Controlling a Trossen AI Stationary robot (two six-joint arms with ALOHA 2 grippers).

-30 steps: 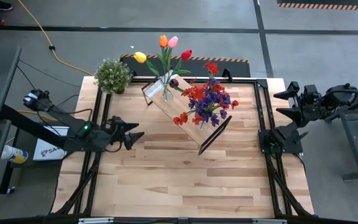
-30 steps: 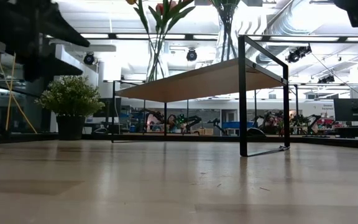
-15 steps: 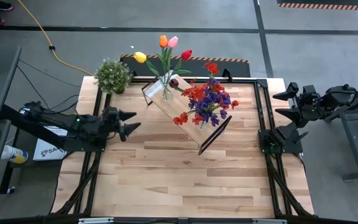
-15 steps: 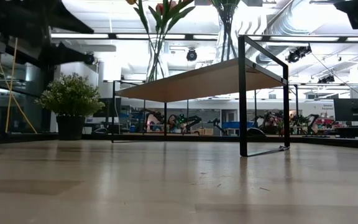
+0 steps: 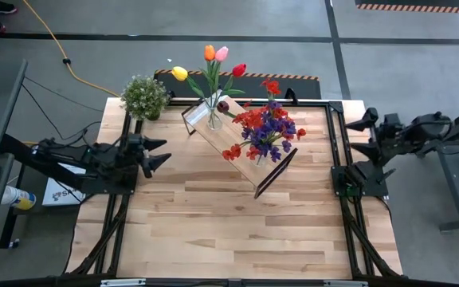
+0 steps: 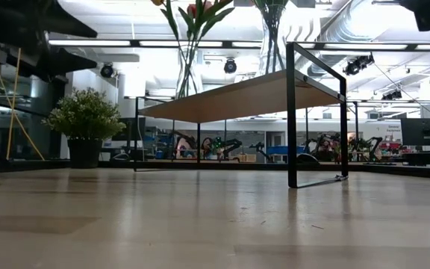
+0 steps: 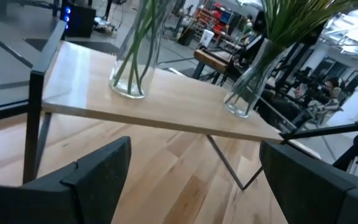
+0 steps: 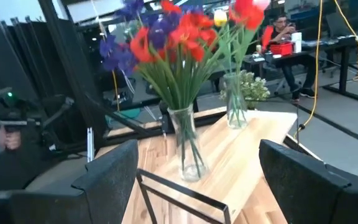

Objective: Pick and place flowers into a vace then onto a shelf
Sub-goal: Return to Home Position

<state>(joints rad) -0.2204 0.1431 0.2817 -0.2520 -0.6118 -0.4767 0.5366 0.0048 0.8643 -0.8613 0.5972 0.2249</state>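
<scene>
Left claw (image 5: 166, 150) and right claw (image 5: 351, 134) gaping, empty, two vases, tulip vase (image 5: 214, 119), spray vase (image 8: 188, 148), on one shelf (image 5: 226, 136)

This is a robotics lab in an industrial hall. In the middle of the low view more robot arms (image 6: 222, 144) stand far behind, with ceiling ducts (image 6: 327, 30) at upper right.

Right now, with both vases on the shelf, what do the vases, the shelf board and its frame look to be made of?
Vases: clear and glossy, likely glass or clear plastic; the stems show through. Shelf board: light wood or wood laminate, smooth with a slight sheen. Frame: thin black bars, probably painted metal. Left gripper and right gripper sit out at the sides, jaws open.
</scene>
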